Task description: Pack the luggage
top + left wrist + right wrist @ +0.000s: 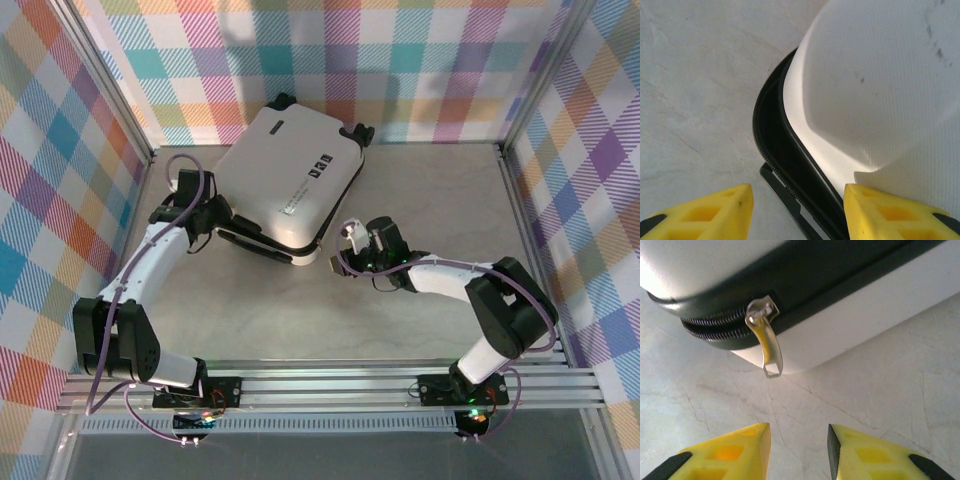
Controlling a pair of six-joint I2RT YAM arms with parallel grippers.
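Observation:
The luggage [285,175] is a white hard-shell suitcase lying flat on the table, its lid down, with its black wheels [360,132] toward the back wall. My left gripper [222,232] is at its near-left corner. In the left wrist view this gripper [798,212] is open, straddling the black zipper rim [772,145], with one yellow finger over the white shell [880,75]. My right gripper [345,242] is by the near-right corner. It [799,450] is open with a narrow gap holding nothing, a little short of the hanging metal zipper pull [767,352] on the luggage [700,265].
Plaid walls enclose the pale marbled table [430,210] on three sides. An aluminium rail [330,385] runs along the near edge by the arm bases. Bare tabletop lies right of the luggage and in front of it.

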